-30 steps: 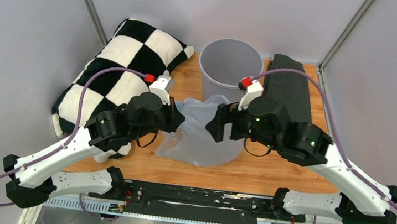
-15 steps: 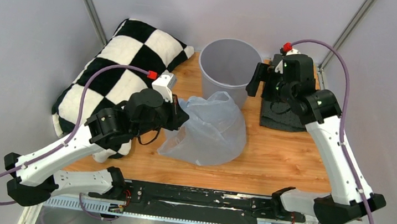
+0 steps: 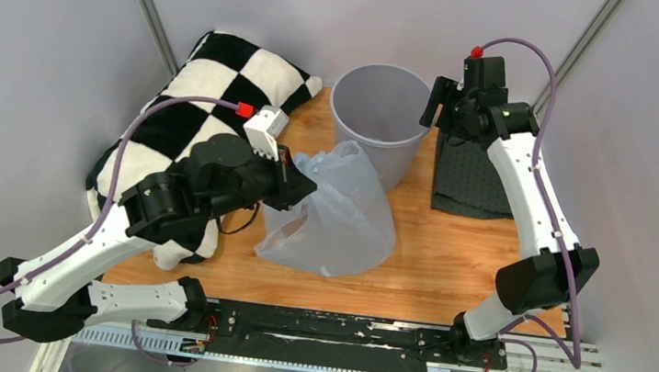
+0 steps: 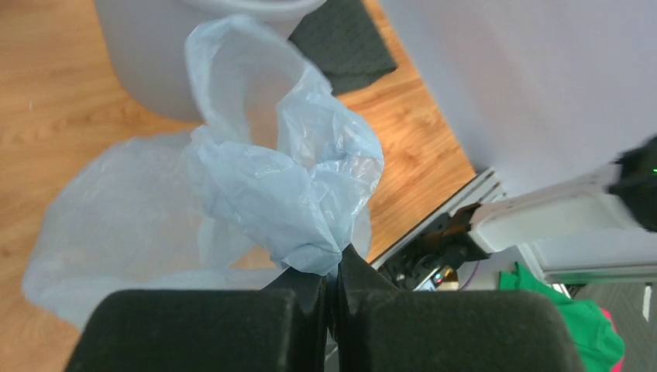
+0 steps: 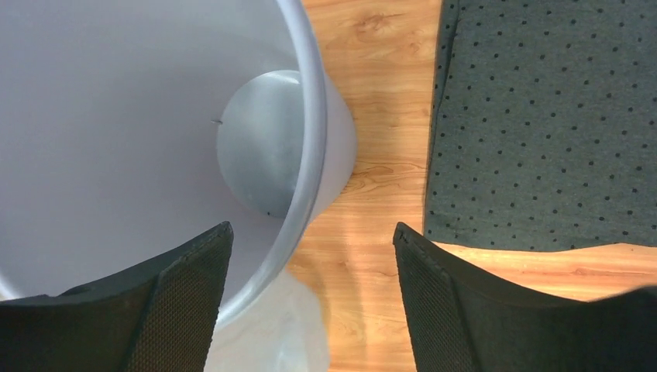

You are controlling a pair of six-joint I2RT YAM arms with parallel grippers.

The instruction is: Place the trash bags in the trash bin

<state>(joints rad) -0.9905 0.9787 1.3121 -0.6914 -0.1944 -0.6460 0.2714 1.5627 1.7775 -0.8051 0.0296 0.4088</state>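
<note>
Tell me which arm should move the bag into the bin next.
Left. The left tool is shut on the trash bag, right beside the trash bin. The right tool is open and empty over the bin's rim.

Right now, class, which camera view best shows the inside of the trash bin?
The right wrist view: it looks straight down into the trash bin, floor visible. Top external shows the interior at a slant; left wrist shows only its outer wall behind the trash bag.

Bright, even light; soft shadows; wrist views' near edges blurred.
</note>
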